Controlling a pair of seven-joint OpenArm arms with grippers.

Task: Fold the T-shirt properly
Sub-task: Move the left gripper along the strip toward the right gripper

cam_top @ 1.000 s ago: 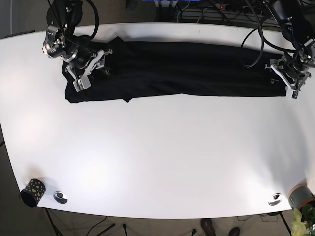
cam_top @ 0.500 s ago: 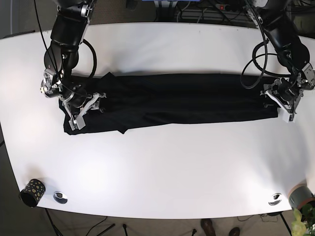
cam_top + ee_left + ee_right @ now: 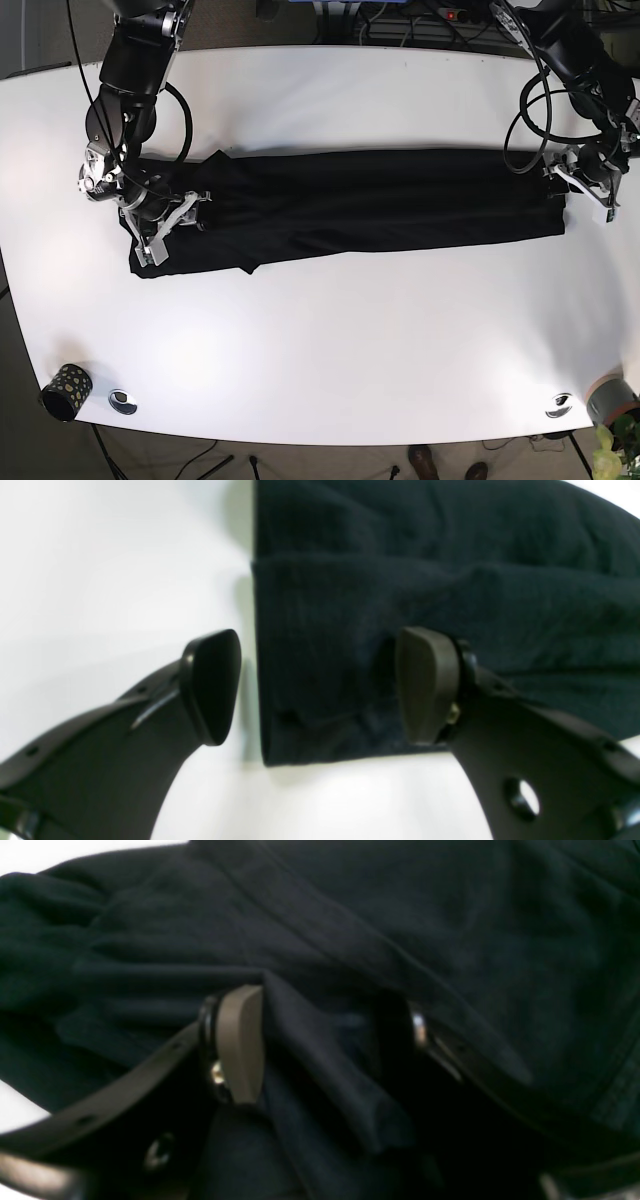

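The black T-shirt (image 3: 350, 210) lies folded into a long flat band across the white table (image 3: 330, 340). On the base view's right, my left gripper (image 3: 590, 193) hovers at the band's end. In the left wrist view it (image 3: 320, 685) stands open: one finger is over bare table, the other over the T-shirt (image 3: 425, 555), with the cloth's edge between them. My right gripper (image 3: 163, 228) sits on the band's other end. The right wrist view shows its jaws (image 3: 320, 1040) apart, with a raised ridge of the T-shirt (image 3: 400, 915) between the fingers.
A dotted black cup (image 3: 66, 390) and a small metal disc (image 3: 123, 401) sit at the front left corner. Another disc (image 3: 558, 405) and a grey pot with a plant (image 3: 612, 402) are at the front right. Cables (image 3: 440, 18) run behind the table.
Both arms dragged the shirt from the back edge toward the table's middle. Since half a second ago the left gripper has let go and drawn slightly back; the band lies still.
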